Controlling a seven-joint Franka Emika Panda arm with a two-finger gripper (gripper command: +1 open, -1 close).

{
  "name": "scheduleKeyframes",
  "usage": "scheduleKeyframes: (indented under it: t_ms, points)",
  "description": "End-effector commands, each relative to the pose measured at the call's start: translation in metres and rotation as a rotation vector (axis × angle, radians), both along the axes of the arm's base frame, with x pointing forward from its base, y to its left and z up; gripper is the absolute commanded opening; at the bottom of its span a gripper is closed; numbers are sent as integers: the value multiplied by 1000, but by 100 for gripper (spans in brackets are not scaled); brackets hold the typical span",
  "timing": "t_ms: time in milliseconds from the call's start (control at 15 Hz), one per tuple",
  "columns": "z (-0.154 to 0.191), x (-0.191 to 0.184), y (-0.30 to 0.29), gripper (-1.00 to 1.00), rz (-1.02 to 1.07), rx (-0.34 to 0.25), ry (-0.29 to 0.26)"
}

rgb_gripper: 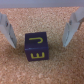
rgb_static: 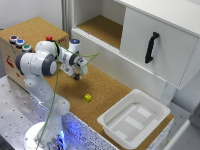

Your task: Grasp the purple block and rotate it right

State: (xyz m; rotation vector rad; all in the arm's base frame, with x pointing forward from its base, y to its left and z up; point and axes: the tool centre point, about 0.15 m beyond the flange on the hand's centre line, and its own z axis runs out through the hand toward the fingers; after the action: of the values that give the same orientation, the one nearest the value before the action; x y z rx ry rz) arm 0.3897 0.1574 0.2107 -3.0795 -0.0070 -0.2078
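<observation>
The purple block [rgb_gripper: 37, 46] is a dark purple cube with yellow letters. It lies on the cork surface and shows clearly in the wrist view. My gripper [rgb_gripper: 39, 45] is open, with one finger on each side of the block and a gap between each finger [rgb_gripper: 72, 29] and the block. In the exterior view the gripper [rgb_static: 78, 74] hangs low over the cork table, towards the exterior view's left, and I cannot make out the block under it.
A small yellow block [rgb_static: 88, 97] lies on the cork in front of the gripper. A white tray [rgb_static: 111, 121] stands at the exterior view's lower right. A white cabinet with a black handle [rgb_static: 151, 47] stands behind. A box with coloured buttons [rgb_static: 20, 43] is at the left.
</observation>
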Motion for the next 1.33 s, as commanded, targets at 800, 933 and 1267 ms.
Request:
scheduleKeyframes:
  t_ms: [800, 933, 1267]
  points:
    - [15, 8, 4, -100, -62, -102, -13]
    - [33, 15, 3, -100, -84, -101, -24]
    - [50, 31, 1, -100, -128, -102, 11]
